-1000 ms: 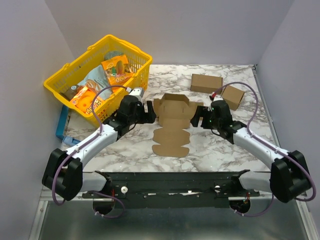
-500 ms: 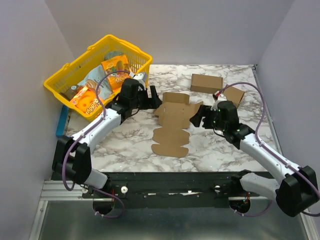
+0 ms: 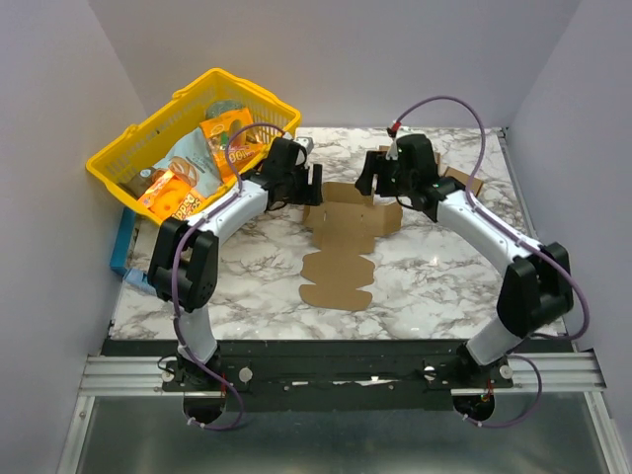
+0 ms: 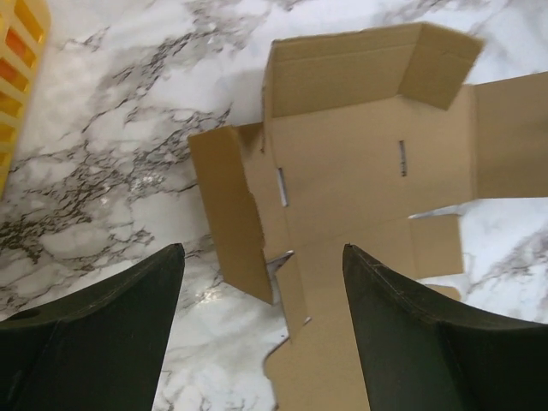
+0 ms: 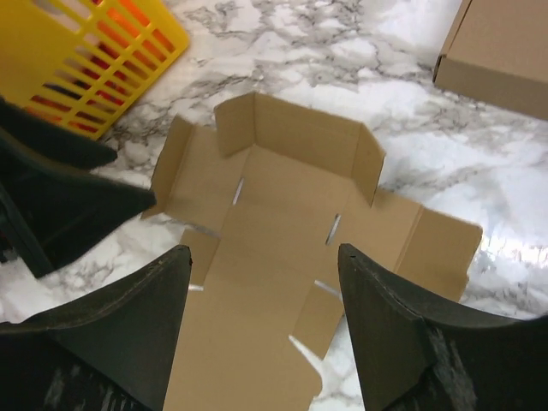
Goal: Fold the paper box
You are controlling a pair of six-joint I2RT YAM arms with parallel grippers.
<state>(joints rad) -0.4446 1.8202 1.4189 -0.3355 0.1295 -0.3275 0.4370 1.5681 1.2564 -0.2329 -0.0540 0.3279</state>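
Left fingers (image 4: 103,334): spread wide with nothing between them; in the left wrist view they hang above the sheet, which shows in the gap.
Right fingers (image 5: 120,325): also spread wide and holding nothing; the sheet's creased end fills the gap in the right wrist view.
Fingers against the box: in the top view the left pair is at the sheet's 11 o'clock corner and the right pair at its 1 o'clock corner, facing each other across its far end. Whether either pair touches the cardboard, I cannot tell.
Paper box (image 3: 341,242): mid-surface, mostly flat and unfolded, its long axis running 12 to 6 o'clock.
Box, far end: at 12 o'clock the end wall stands up, with a small tab turned inward at each corner. The side flaps spread out toward 3 and 9 o'clock, the 9 o'clock one partly lifted.
Box, near end: the scalloped, rounded tabs lie flat toward 6 o'clock.
Left arm (image 3: 232,212): reaches up from the near edge along the 9 o'clock side.
Right arm (image 3: 474,222): reaches up along the 3 o'clock side.
Surface (image 3: 434,281): white and grey marble pattern.
Yellow basket (image 3: 123,158): at the surface's 10 o'clock, filled with snack packets (image 3: 183,183).
Closed cardboard box (image 3: 461,182): at 2 o'clock, mostly hidden behind the right arm.
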